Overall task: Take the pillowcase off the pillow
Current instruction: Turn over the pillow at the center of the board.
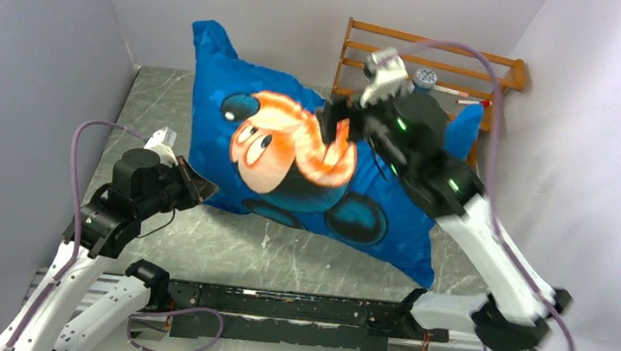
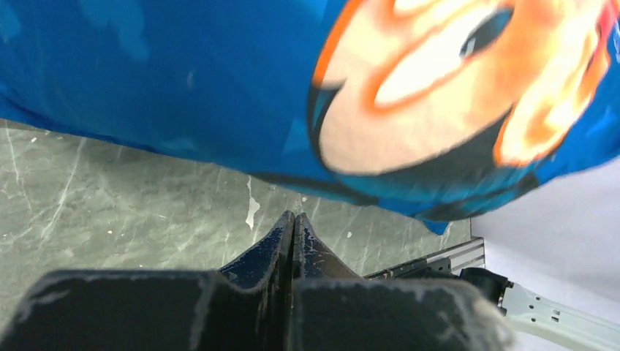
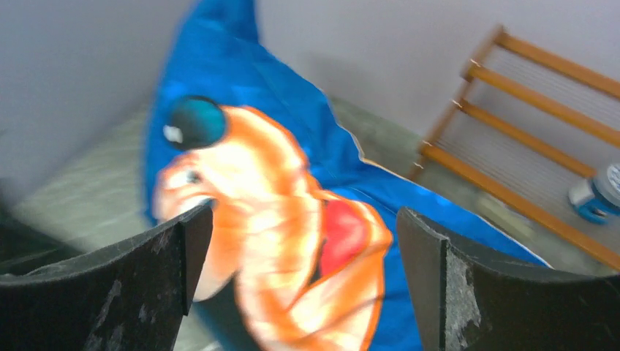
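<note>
The pillowcase (image 1: pixel 324 177), bright blue with a cartoon mouse print, covers a plump shape that lies slanted across the grey table (image 1: pixel 298 257). The pillow itself is hidden inside it. My left gripper (image 1: pixel 199 186) is at the case's lower left edge. In the left wrist view its jaws (image 2: pixel 294 219) are shut tip to tip with nothing between them, and the pillowcase (image 2: pixel 219 88) hangs just beyond them. My right gripper (image 1: pixel 340 129) hovers over the mouse print near the case's top. Its jaws (image 3: pixel 303 219) stand wide open, with the pillowcase (image 3: pixel 292 241) below the gap.
A wooden rack (image 1: pixel 440 67) leans on the back wall at the right, with a small round blue-and-white roll (image 3: pixel 598 191) by it. Grey walls close in the table left, right and behind. A black rail (image 1: pixel 276 305) runs along the near edge.
</note>
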Controlling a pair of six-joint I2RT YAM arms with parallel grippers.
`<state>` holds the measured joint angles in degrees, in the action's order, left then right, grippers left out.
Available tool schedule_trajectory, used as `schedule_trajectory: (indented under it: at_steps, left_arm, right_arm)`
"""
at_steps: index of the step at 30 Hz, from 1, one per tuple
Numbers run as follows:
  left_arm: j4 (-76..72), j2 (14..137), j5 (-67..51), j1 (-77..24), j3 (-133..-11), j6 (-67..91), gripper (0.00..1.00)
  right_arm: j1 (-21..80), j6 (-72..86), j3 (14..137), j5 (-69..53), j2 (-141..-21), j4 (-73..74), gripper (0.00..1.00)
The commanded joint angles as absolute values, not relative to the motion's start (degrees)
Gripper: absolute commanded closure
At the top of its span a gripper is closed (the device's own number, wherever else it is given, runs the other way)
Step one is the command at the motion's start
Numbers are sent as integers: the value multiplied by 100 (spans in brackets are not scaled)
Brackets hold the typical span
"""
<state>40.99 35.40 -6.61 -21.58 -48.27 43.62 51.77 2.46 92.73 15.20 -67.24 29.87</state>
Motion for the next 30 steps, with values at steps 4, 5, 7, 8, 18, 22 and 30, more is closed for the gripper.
schedule_trajectory:
  at_steps: [4,5,7,8,18,22,30]
  left_arm:
    - [4002,3743,-988,-2171,-4949,4394,95]
    - [4063,3721,-977,-2171,-4998,4380,95]
    - [4278,3607,-871,-2171,-5043,4349,95]
    - [4385,3538,-803,-2171,-5052,4341,93]
    - [4118,3195,-923,-2171,-5109,4313,34]
    - [3287,3390,-1338,-2167,-5316,4449,6]
    - [2891,3968,-1278,-2171,-5800,4306,3]
  right_arm:
    - [2705,133,10750,-1687,-10645,5074,6]
    - [2753,-70,11153,-2274,-11077,5421,14]
    - [2945,-14,11140,-2733,-11330,5284,27]
    - [3042,-9,10973,-2716,-11286,5138,36]
    - [3652,875,8712,-2147,-9189,3630,100]
    - [4282,1220,7534,-2201,-8269,3073,100]
    - [5255,1707,6006,-2816,-7410,2401,100]
